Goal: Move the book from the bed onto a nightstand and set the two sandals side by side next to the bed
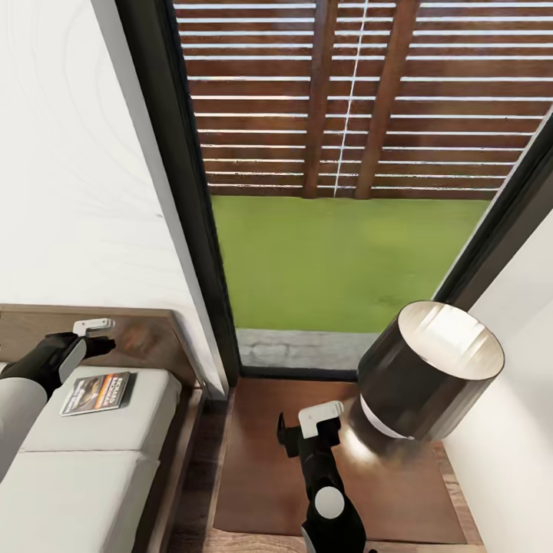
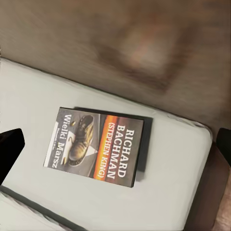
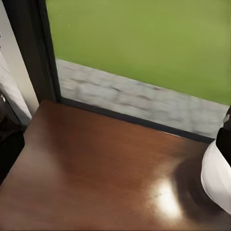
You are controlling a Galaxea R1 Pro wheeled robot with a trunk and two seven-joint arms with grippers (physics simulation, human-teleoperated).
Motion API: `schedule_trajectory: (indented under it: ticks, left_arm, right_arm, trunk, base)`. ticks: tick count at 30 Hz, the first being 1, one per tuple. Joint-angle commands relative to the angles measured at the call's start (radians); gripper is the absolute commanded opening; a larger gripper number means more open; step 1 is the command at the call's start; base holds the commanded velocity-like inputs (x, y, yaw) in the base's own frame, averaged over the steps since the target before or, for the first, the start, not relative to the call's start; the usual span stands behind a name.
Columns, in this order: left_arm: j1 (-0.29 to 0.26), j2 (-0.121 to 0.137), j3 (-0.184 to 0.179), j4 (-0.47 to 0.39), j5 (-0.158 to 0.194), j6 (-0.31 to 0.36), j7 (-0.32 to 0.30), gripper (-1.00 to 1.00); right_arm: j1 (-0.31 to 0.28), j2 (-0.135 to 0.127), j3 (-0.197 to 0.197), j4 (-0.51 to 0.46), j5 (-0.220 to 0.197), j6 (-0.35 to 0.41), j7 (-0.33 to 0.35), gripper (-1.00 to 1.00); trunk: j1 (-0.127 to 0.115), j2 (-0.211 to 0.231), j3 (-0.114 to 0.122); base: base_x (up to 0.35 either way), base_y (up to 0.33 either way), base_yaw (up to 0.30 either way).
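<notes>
Directly under the left gripper (image 1: 94,336), the book (image 1: 97,392) lies flat on the bed (image 1: 92,476) near the headboard, long axis roughly across the jaws. Fingers look spread, probably released. The right gripper (image 1: 307,434) hovers over the nightstand (image 1: 261,491), state unclear.

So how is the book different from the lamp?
The book lies flat on the bed's pale mattress; the lamp stands on the dark glossy nightstand. The book is thin and rectangular, with printed words and a boot picture; the lamp's shade is round and plain dark. The book looks much smaller than the lamp. Each has a gripper near it: the left gripper by the book, the right gripper by the lamp.
</notes>
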Motion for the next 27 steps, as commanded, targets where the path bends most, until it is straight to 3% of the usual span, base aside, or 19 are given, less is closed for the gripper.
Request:
schedule_trajectory:
  ticks: [1,6,27]
  left_arm:
    - [0.0,0.002,-0.008,-0.002,0.011,0.004,0.007,1.0]
    - [0.002,0.004,-0.008,-0.002,0.012,-0.009,0.007,1.0]
    - [0.003,0.003,-0.008,-0.002,0.012,-0.017,0.007,1.0]
  right_arm:
    - [-0.001,0.0,0.001,-0.001,0.008,0.005,-0.002,1.0]
    - [-0.001,-0.001,0.0,-0.001,0.008,0.0,-0.001,1.0]
    - [-0.001,-0.002,0.0,-0.001,0.009,-0.001,-0.004,1.0]
  trunk:
    - [0.004,-0.008,-0.004]
    - [0.023,-0.043,-0.02]
    - [0.023,-0.043,-0.019]
  base:
    - [0.0,0.0,0.143]
    - [0.0,0.0,0.208]
    - [0.0,0.0,0.052]
